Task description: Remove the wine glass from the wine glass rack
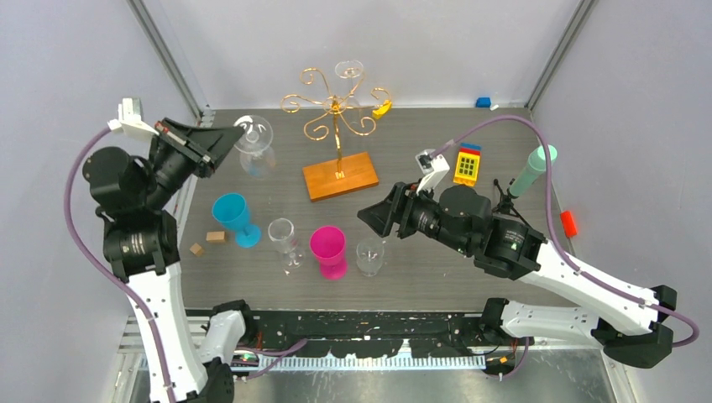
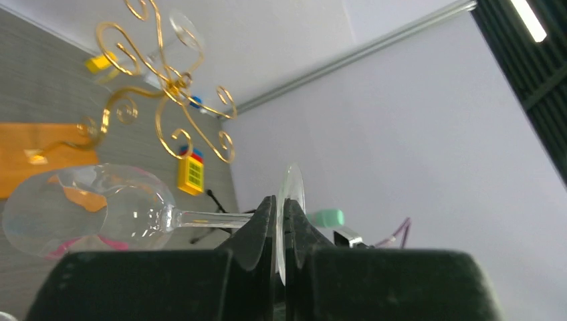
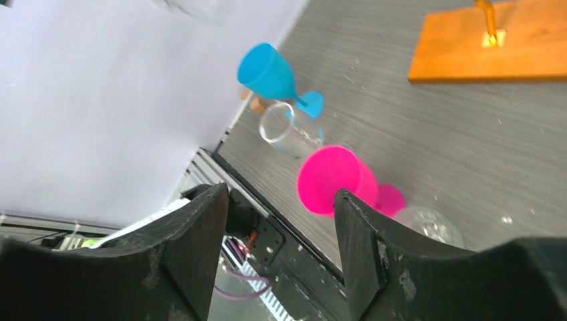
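My left gripper (image 1: 220, 144) is shut on the flat foot of a clear wine glass (image 1: 254, 134) and holds it in the air, left of the wine glass rack (image 1: 336, 105). In the left wrist view the jaws (image 2: 281, 224) pinch the foot edge-on, and the stem and bowl (image 2: 87, 210) stick out to the left, apart from the gold scroll arms (image 2: 167, 87). The rack stands on an orange-brown wooden base (image 1: 340, 175). A second clear glass (image 1: 348, 69) hangs on the rack's far side. My right gripper (image 1: 371, 214) is open and empty, high over the table, also shown in the right wrist view (image 3: 281, 204).
A blue goblet (image 1: 235, 217), a pink goblet (image 1: 329, 249) and two clear glasses (image 1: 284, 238) (image 1: 369, 254) stand near the front. A yellow toy block (image 1: 468, 165), a mint cylinder on a black tripod (image 1: 529, 172) and a red piece (image 1: 569, 222) are on the right. Small wooden blocks (image 1: 210, 239) lie at left.
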`<act>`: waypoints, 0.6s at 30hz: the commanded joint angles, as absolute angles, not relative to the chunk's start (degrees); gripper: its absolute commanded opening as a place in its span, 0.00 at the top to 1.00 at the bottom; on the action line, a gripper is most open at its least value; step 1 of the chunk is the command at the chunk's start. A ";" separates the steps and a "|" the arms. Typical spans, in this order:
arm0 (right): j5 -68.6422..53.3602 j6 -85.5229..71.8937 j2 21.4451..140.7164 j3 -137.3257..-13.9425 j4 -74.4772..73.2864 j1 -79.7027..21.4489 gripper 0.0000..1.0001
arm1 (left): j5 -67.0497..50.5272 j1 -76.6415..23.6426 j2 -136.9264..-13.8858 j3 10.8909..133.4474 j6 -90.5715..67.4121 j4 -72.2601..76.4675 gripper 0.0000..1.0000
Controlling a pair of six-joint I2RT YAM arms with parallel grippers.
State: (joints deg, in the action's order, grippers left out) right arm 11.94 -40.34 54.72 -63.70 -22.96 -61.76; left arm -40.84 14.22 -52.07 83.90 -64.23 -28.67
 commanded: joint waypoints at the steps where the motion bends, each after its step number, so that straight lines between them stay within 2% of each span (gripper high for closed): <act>1: 9.91 -36.31 52.86 -63.14 -9.11 -61.79 0.36 | -49.09 13.91 -49.09 80.40 -78.53 -16.12 1.00; 5: 8.35 -32.43 52.88 -61.61 -2.15 -61.78 0.34 | -48.02 9.80 -46.48 78.27 -82.04 -16.18 1.00; 10: 2.98 -26.22 52.40 -59.98 4.49 -61.77 0.34 | -50.13 5.75 -46.08 71.69 -91.19 -6.98 1.00; 15: 1.24 -19.51 53.36 -62.15 4.34 -61.77 0.35 | -50.14 1.53 -47.12 70.08 -92.94 -4.74 1.00; 18: 0.81 -15.71 56.32 -66.11 -0.48 -61.79 0.36 | -48.89 -3.17 -48.81 68.78 -94.31 -1.04 1.00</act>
State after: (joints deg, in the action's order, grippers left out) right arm 2.68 -23.51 53.95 -60.40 -0.67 -61.76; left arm -48.14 1.37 -47.70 69.34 -90.21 -11.16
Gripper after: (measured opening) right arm 0.648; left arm 0.046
